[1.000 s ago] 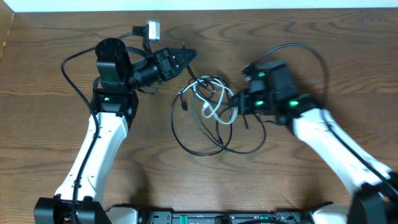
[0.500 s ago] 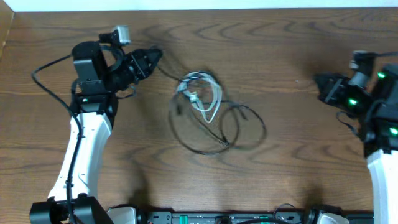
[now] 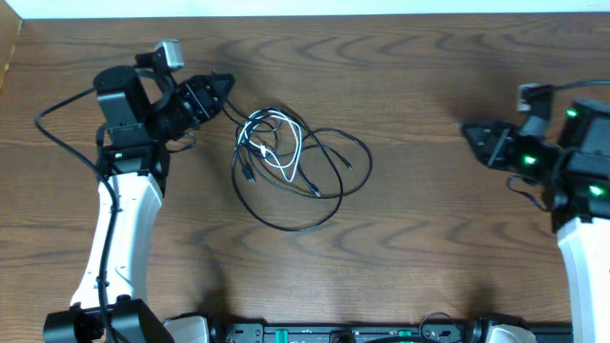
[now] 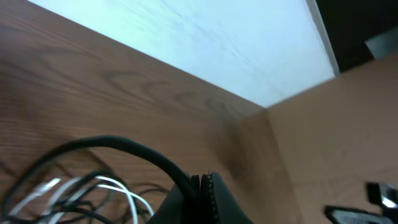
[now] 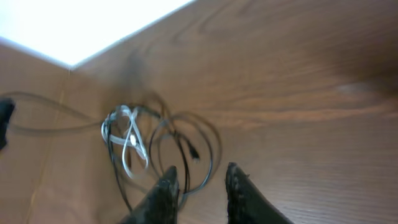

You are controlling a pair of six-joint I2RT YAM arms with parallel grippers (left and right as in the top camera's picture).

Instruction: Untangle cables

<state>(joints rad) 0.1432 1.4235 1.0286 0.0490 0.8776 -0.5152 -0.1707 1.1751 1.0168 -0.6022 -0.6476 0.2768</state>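
Black cables (image 3: 277, 143) mid-table, right pincer (image 3: 469, 131) well apart

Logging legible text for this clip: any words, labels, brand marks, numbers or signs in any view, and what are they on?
No text can be read in any view.
The cables: no printed marks visible.
The wooden table: grain only.
The right arm: green lights, no characters.
The equipment strip at the overhead view's bottom edge: any marks are too small to read.
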